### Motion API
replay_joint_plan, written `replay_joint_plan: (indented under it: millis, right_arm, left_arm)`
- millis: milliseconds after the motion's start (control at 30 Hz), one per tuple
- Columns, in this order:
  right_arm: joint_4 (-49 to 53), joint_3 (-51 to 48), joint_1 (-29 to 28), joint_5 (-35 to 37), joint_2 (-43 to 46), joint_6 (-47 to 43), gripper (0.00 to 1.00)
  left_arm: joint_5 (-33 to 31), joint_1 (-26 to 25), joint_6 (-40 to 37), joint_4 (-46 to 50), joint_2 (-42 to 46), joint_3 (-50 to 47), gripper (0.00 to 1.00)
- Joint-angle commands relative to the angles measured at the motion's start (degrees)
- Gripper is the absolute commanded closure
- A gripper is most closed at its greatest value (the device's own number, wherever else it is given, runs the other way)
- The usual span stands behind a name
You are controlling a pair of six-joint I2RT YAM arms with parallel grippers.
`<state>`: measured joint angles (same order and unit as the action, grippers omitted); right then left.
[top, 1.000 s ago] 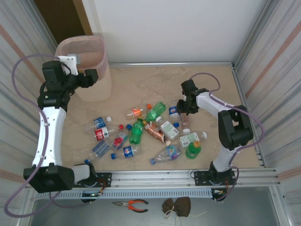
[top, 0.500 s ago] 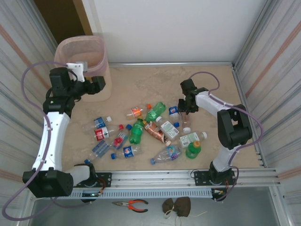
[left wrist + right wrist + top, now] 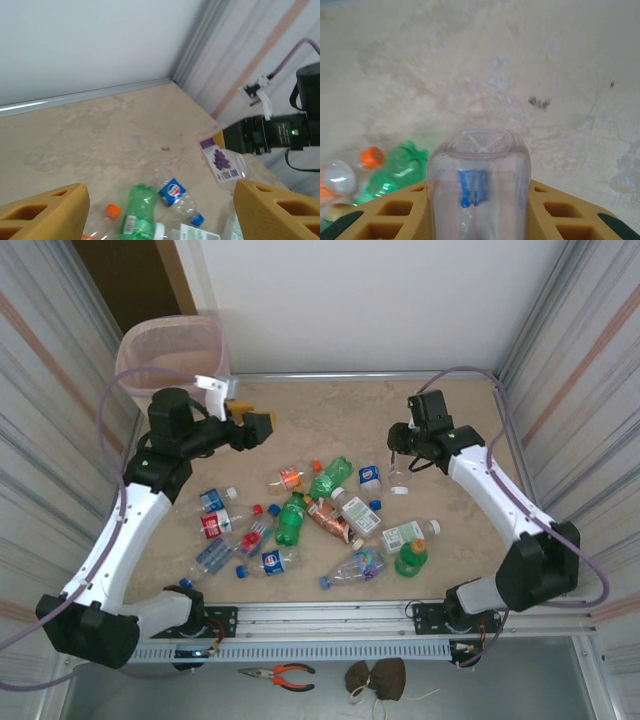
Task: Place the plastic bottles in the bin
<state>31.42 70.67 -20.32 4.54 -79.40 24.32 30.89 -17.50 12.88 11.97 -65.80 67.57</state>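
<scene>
Most bottles [image 3: 291, 520] lie loose on the counter [image 3: 320, 405], bin [image 3: 170, 340] in the far-left corner; right hand [image 3: 400, 452] is clamped on one clear bottle [image 3: 477, 185], left hand [image 3: 255, 420] gapes empty, so nearly all remain.

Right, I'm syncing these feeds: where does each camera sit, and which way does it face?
Top external: above and behind the arm bases, facing down at the beige marbled table and pale pink plastic bin; both arms show.
Left wrist: on the left gripper, facing across the table toward the right arm; its tan fingertips show.
Right wrist: on the right gripper, facing down; its fingers clamp a clear plastic bottle.
Shared: both wrist views show that bottle.
</scene>
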Motion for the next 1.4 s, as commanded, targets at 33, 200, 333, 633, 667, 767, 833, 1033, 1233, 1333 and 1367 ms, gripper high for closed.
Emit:
replay_joint_plan:
  millis: [33, 200, 333, 633, 667, 767, 833, 1033, 1233, 1333, 1367]
  right_arm:
    - [-4.52, 2.28, -2.67, 0.72, 4.77, 4.88, 0.63]
    - [-8.25, 3.31, -6.05, 2.22, 8.26, 7.41, 0.63]
    - [-9.97, 4.50, -8.51, 3.33, 9.92, 8.58, 0.63]
    - [-11.78, 6.58, -13.62, 4.46, 10.93, 9.70, 0.62]
    - [-11.89, 6.73, -14.23, 4.72, 10.98, 9.70, 0.62]
    - [-11.98, 7.17, -15.36, 4.96, 10.95, 9.79, 0.62]
    - [-12.07, 7.50, -16.03, 5.04, 10.88, 9.87, 0.61]
    - [-12.39, 7.98, -17.52, 5.44, 10.67, 9.61, 0.60]
    - [-12.44, 7.88, -18.12, 6.02, 10.70, 9.70, 0.60]
    - [-12.35, 7.89, -18.12, 6.45, 10.75, 9.35, 0.60]
    - [-12.27, 7.87, -18.26, 6.54, 10.75, 9.29, 0.60]
  left_arm:
    - [-0.18, -5.33, 2.38, -6.21, -2.22, -0.22, 0.23]
    - [-0.61, -11.92, 5.17, -10.56, -6.03, 0.03, 0.21]
    - [-0.92, -16.60, 5.50, -11.52, -9.34, 1.67, 0.20]
    - [-0.54, -22.74, 6.85, -11.36, -15.95, 6.52, 0.14]
    - [-0.09, -23.13, 7.30, -11.67, -16.56, 6.99, 0.14]
    - [-0.30, -24.23, 7.72, -11.36, -17.97, 8.20, 0.14]
    - [-2.06, -24.79, 7.40, -9.92, -18.63, 8.97, 0.14]
    - [-3.17, -25.22, 6.58, -7.60, -20.15, 10.63, 0.15]
    - [-5.99, -25.30, 5.95, -5.53, -20.80, 11.64, 0.16]
    - [-8.52, -25.31, 5.66, -3.48, -20.62, 12.32, 0.16]
    - [-9.20, -25.31, 5.58, -2.95, -20.54, 12.37, 0.15]
